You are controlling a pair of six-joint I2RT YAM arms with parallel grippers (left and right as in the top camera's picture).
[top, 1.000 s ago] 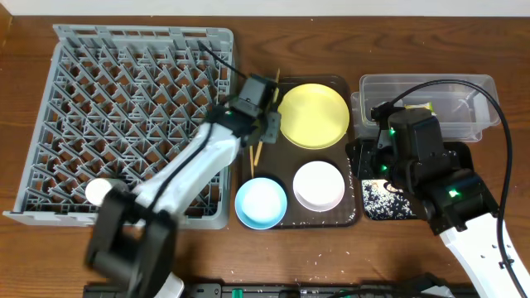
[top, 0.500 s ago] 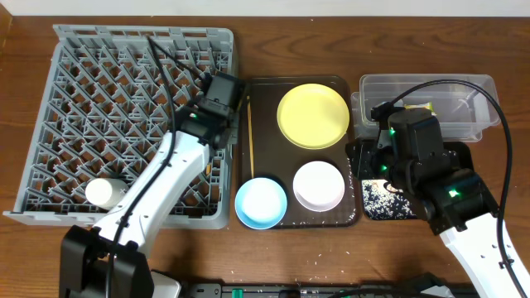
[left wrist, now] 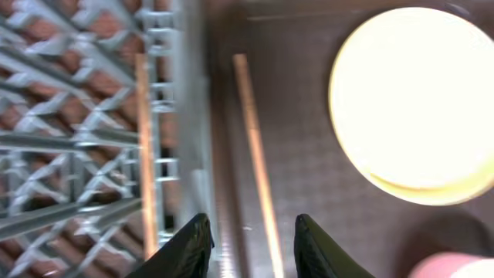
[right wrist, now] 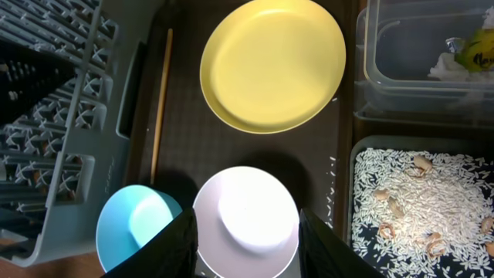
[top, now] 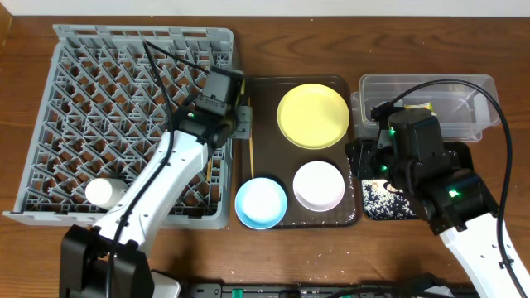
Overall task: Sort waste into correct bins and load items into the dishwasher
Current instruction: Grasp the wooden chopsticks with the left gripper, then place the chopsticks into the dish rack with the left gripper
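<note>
Left wrist view shows us our left claw parted and empty over a chopstick, yellow plate at two o'clock; our right claw gapes empty to the right of the white bowl.

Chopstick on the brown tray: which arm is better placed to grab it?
Probably left: the left hand, open, hangs right over the chopstick, while the right hand sits to the right of the white bowl.

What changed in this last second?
The left gripper swung from beside the yellow plate to the rack's right edge, open. One chopstick, slanted before, now lies in the rack; another lies straight on the brown tray. Plate, blue bowl, white bowl and right gripper stayed put.
</note>
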